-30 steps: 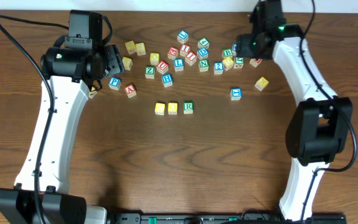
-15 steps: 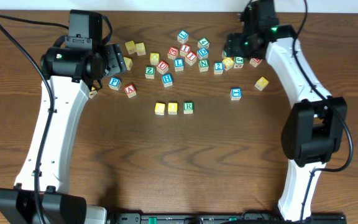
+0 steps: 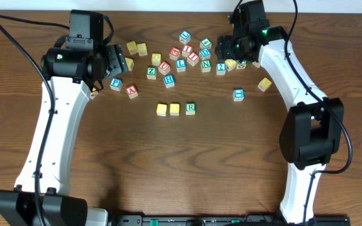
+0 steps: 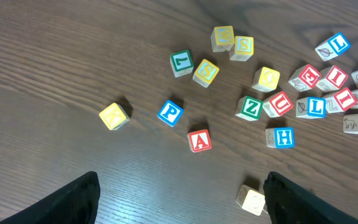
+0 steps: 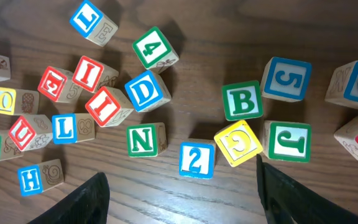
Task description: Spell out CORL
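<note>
Two yellow-topped cubes point(image 3: 162, 109) point(image 3: 175, 108) and a green-framed R cube point(image 3: 190, 108) stand in a row at the table's middle. A blue-framed L cube point(image 3: 180, 63) lies in the far pile; it also shows in the right wrist view point(image 5: 64, 127) and the left wrist view point(image 4: 316, 107). A second blue L cube point(image 3: 185, 36) lies farther back. My right gripper point(image 3: 230, 49) is open and empty above the pile's right part point(image 5: 179, 199). My left gripper point(image 3: 117, 63) is open and empty at the pile's left point(image 4: 179, 202).
The pile holds a blue H cube point(image 5: 31, 178), a green N cube point(image 5: 143, 139), a blue 2 cube point(image 5: 195, 160) and several others. A blue cube point(image 3: 238, 95) and a yellow cube point(image 3: 264, 84) lie apart at right. A pale cube point(image 4: 252, 199) sits by my left gripper's right finger.
My right arm has swung left, from over the pile's right edge to farther over the pile. The left arm and the cubes have not moved.
</note>
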`<action>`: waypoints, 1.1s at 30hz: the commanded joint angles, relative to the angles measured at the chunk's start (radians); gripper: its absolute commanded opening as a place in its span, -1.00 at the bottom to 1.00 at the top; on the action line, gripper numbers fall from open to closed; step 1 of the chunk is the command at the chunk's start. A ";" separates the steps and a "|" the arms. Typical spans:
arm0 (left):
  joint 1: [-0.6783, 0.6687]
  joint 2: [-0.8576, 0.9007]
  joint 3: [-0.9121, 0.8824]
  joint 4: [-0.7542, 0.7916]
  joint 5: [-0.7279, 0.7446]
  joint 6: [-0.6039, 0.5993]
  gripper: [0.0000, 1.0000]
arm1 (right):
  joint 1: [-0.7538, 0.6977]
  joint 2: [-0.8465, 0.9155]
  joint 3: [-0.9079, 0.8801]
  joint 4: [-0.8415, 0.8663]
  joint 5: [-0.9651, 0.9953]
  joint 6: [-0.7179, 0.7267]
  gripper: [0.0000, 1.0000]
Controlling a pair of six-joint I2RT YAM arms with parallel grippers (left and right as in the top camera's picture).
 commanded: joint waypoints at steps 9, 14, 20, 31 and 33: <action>0.002 -0.009 -0.032 0.013 0.005 0.002 0.66 | 0.032 -0.020 -0.001 0.024 -0.005 0.063 0.41; 0.002 -0.009 -0.032 0.060 0.005 0.002 0.66 | 0.113 -0.011 0.001 0.107 0.021 0.075 0.37; 0.002 -0.009 -0.032 0.072 0.005 0.002 0.67 | 0.194 0.056 0.113 0.071 0.064 0.068 0.40; 0.002 -0.009 -0.032 0.052 0.005 0.002 0.67 | 0.270 0.289 0.265 0.077 0.108 0.109 0.23; 0.002 -0.009 -0.032 0.051 0.005 0.002 0.67 | 0.276 0.311 0.265 0.087 0.110 0.117 0.10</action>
